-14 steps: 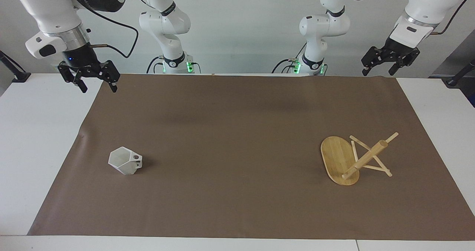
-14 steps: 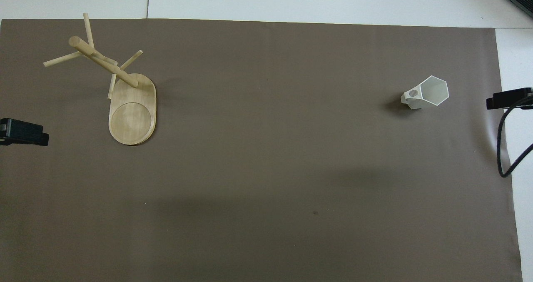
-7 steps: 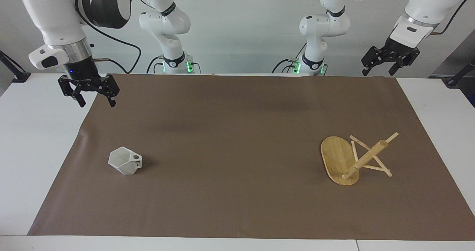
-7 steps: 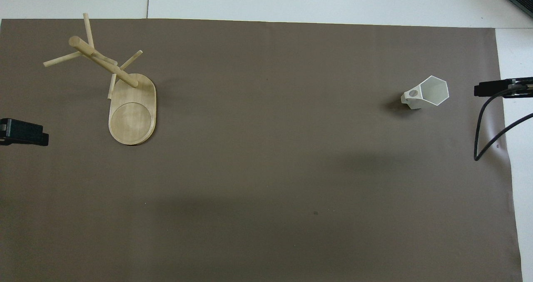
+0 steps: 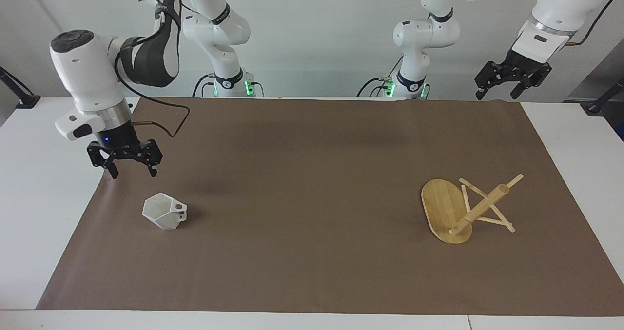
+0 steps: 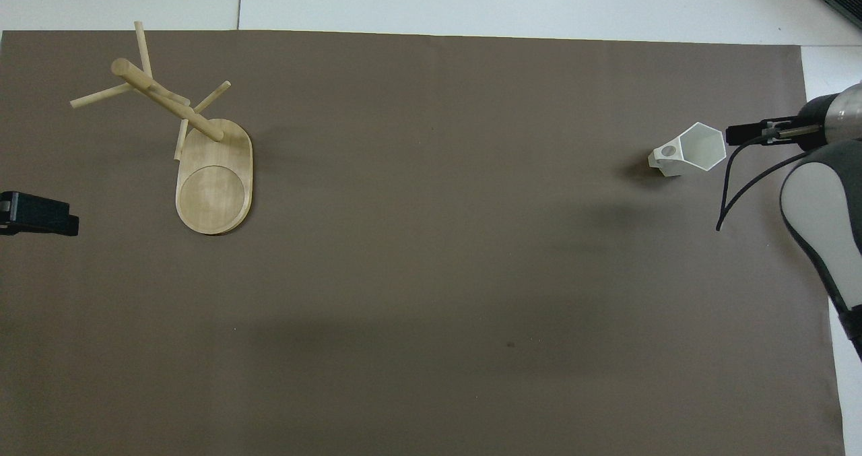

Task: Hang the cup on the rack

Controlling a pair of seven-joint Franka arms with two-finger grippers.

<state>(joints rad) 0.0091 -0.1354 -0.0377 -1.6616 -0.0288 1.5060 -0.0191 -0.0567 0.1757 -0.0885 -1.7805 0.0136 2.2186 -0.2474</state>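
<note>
The white faceted cup (image 5: 165, 212) (image 6: 693, 149) stands on the brown mat toward the right arm's end, opening up, its holed handle turned toward the table's middle. The bamboo rack (image 5: 458, 210) (image 6: 195, 139) stands on its oval base toward the left arm's end, with thin pegs branching off its post. My right gripper (image 5: 126, 166) (image 6: 741, 134) hangs open above the mat's edge beside the cup, not touching it and holding nothing. My left gripper (image 5: 512, 84) (image 6: 40, 213) waits open and raised at its own end of the table.
The brown mat (image 5: 312, 174) covers most of the white table (image 5: 44, 184). A black cable (image 5: 161, 118) loops from the right wrist. Both arm bases stand at the table's robot-side edge.
The right arm has come down and moved out over the table, bringing its open gripper close beside the cup. The left arm, cup and rack have not moved.
</note>
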